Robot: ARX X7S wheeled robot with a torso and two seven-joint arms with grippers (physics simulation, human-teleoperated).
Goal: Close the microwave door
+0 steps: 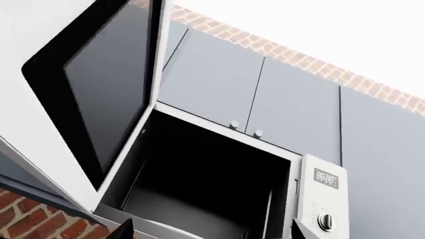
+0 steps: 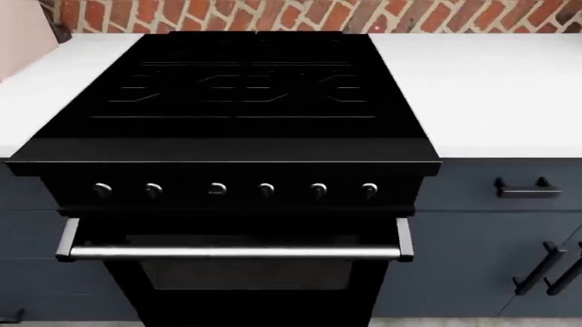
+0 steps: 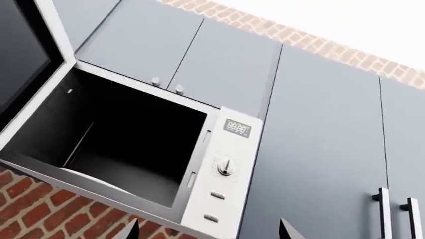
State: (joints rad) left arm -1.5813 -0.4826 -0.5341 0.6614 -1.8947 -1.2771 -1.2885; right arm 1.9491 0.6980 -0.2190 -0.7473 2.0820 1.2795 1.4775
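The white microwave hangs under grey wall cabinets, its dark cavity exposed. Its door, white-framed with a black window, is swung wide open on the side away from the control panel. Both wrist cameras look up at it from below. My left gripper is open, only its two dark fingertips showing, under the cavity's lower edge and apart from it. My right gripper is open too, tips wide apart below the panel's corner. Nothing is held. The head view shows neither the microwave nor the arms.
Grey upper cabinets with small knobs sit above the microwave, a tall cabinet with bar handles beside it. Red brick wall lies behind. Below, a black stove with knobs and an oven handle sits in a white counter.
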